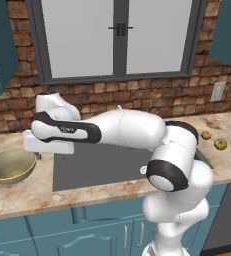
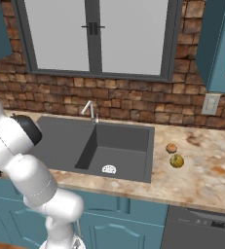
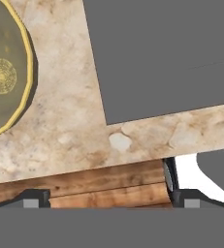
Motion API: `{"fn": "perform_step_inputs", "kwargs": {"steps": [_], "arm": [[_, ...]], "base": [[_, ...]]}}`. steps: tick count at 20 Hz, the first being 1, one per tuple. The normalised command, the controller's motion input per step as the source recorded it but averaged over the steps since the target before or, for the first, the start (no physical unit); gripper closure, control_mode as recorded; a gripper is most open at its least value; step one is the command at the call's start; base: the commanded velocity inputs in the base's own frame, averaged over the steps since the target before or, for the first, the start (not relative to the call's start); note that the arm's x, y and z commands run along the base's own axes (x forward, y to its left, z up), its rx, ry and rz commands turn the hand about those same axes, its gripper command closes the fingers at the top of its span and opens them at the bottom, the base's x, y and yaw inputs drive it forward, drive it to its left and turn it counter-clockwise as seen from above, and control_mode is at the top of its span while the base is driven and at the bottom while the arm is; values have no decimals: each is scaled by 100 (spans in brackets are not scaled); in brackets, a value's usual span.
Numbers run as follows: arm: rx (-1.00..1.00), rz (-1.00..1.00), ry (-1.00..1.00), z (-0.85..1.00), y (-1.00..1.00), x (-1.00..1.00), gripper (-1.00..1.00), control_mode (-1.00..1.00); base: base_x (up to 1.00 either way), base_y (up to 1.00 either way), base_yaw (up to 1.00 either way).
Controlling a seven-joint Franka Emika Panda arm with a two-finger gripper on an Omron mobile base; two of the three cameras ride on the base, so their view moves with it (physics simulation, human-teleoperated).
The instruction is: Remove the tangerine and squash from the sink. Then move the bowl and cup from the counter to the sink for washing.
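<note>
Now the bowl (image 3: 4, 72) is the target, sitting on the counter (image 3: 84, 140) at 9 o'clock of the sink (image 2: 104, 146). Both fruits are out: tangerine (image 2: 171, 148) and squash (image 2: 177, 161) rest at 3 o'clock. The gripper (image 3: 104, 198), fingers spread wide and empty, needs to slide over the rim. The right base view reveals the bare basin; the hand view shows the bowl's inside.

tangerine (image 2: 171, 148) and squash (image 2: 177, 161) on desk right of sink (image 2: 65, 141); bowl (image 1: 10, 165) upright on desk left of it.
</note>
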Motion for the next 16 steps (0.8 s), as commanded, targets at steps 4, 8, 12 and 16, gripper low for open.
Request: {"fn": "perform_step_inputs", "kwargs": {"steps": [4,8,12,16], "arm": [[1,0,-7,-17,15,17,-100,-100],[0,0,-11,-16,14,16,-100,-100],[0,0,-9,-14,12,18,-100,-100],[1,0,-1,-13,12,21,-100,-100]], "base": [[0,0,0],[0,0,0],[0,0,0],[0,0,0]]}}
